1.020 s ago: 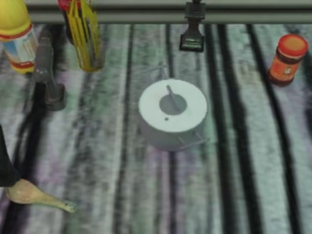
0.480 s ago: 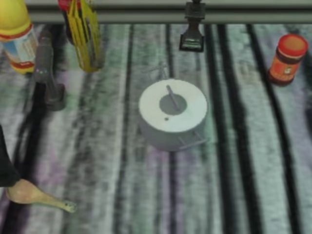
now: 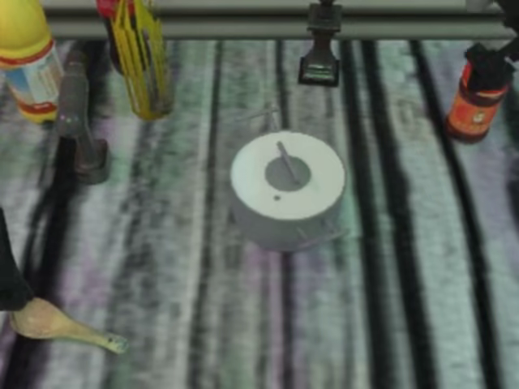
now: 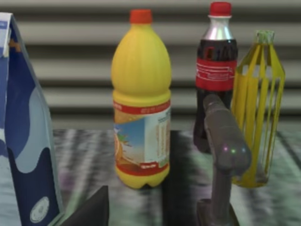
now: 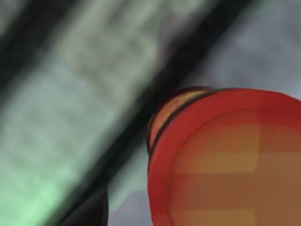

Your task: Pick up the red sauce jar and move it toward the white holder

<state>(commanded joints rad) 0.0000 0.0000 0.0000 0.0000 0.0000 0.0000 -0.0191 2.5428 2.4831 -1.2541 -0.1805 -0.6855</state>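
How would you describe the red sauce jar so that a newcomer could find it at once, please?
Start from the white holder at the middle of the striped table and look to the far right corner. The red sauce jar stands there alone, with the right tool dark over its lid. It is small, with a dark red-orange body and pale-marked label, unlike the tall yellow bottle at the far left.

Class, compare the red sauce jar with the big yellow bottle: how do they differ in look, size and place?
The red sauce jar is small, with a dark red-orange body; the yellow bottle is larger and yellow. The jar stands at the table's far right, the bottle at its far left. The right gripper covers the jar's lid; nothing touches the bottle. Both stand upright and carry labels.
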